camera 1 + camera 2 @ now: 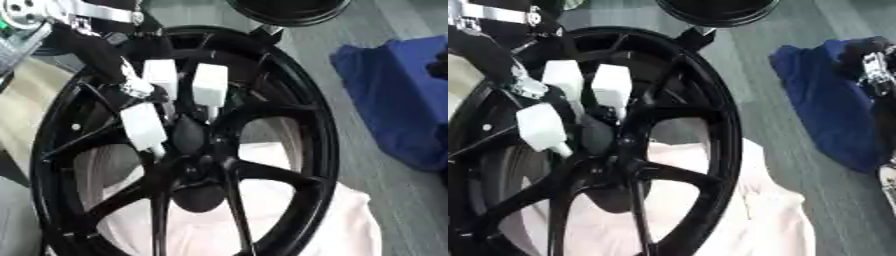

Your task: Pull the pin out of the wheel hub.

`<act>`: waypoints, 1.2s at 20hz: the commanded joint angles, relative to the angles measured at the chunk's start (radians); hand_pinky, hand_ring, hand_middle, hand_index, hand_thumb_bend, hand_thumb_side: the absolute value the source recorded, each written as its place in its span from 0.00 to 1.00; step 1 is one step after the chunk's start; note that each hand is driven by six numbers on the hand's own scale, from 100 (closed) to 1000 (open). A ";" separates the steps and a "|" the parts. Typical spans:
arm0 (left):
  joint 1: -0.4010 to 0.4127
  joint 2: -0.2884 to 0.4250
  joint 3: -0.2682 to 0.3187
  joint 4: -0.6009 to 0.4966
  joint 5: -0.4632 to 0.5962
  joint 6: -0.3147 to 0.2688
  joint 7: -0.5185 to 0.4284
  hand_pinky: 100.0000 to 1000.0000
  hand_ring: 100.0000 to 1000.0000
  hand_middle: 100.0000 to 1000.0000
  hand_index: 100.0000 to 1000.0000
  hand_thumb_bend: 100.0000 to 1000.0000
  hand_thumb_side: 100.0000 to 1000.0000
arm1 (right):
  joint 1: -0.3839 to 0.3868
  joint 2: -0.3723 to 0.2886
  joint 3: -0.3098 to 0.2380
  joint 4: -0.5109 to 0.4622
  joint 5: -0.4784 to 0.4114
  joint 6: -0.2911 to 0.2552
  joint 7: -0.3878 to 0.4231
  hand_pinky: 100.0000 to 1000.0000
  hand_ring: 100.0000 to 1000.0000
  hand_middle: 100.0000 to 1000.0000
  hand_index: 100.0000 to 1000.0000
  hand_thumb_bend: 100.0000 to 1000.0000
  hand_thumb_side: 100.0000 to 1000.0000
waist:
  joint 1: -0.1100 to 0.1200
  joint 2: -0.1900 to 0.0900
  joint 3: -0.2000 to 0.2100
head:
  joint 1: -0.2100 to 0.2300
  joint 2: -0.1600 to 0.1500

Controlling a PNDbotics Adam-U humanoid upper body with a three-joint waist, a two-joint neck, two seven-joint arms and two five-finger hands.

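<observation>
The black wheel (289, 150) is lying on a pale cloth (341, 220); my left hand (162, 100) is reaching down from the upper left, fingers (210, 82) apart near the white blocks at the hub (194, 165). I cannot make out the pin.

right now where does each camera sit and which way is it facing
Left eye view: in the head, looking down at the black wheel; the left hand shows, white blocks at the hub.
Right eye view: beside it, same downward look; the right hand also shows over the blue cloth.
Both share wheel, left hand, white cloth.
</observation>
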 commanded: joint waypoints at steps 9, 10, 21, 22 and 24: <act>-0.010 0.006 -0.003 0.012 -0.024 -0.010 0.004 0.80 0.64 0.59 0.73 0.41 0.28 | -0.012 -0.016 -0.004 -0.019 -0.003 -0.001 0.000 0.73 0.62 0.56 0.63 0.00 0.59 | -0.005 -0.016 -0.003 | 0.007 -0.008; -0.010 0.005 -0.003 0.013 -0.026 -0.010 0.004 0.80 0.64 0.59 0.73 0.41 0.28 | -0.012 -0.015 -0.004 -0.019 -0.003 -0.001 0.000 0.73 0.62 0.56 0.63 0.00 0.59 | -0.005 -0.016 -0.003 | 0.008 -0.008; -0.006 -0.009 -0.004 0.036 -0.050 -0.016 0.030 0.78 0.61 0.56 0.71 0.35 0.22 | -0.013 -0.015 -0.005 -0.019 -0.007 -0.002 0.000 0.74 0.62 0.56 0.63 0.00 0.59 | -0.002 -0.020 -0.006 | 0.011 -0.013; -0.005 -0.010 -0.005 0.038 -0.052 -0.016 0.033 0.78 0.61 0.56 0.71 0.34 0.20 | -0.013 -0.015 -0.006 -0.019 -0.007 -0.002 -0.001 0.74 0.62 0.56 0.63 0.00 0.59 | -0.002 -0.020 -0.007 | 0.012 -0.013; -0.003 -0.010 -0.006 0.041 -0.058 -0.019 0.036 0.77 0.59 0.55 0.70 0.33 0.18 | -0.014 -0.015 -0.006 -0.019 -0.008 -0.003 -0.001 0.74 0.62 0.56 0.63 0.00 0.59 | -0.002 -0.021 -0.007 | 0.012 -0.013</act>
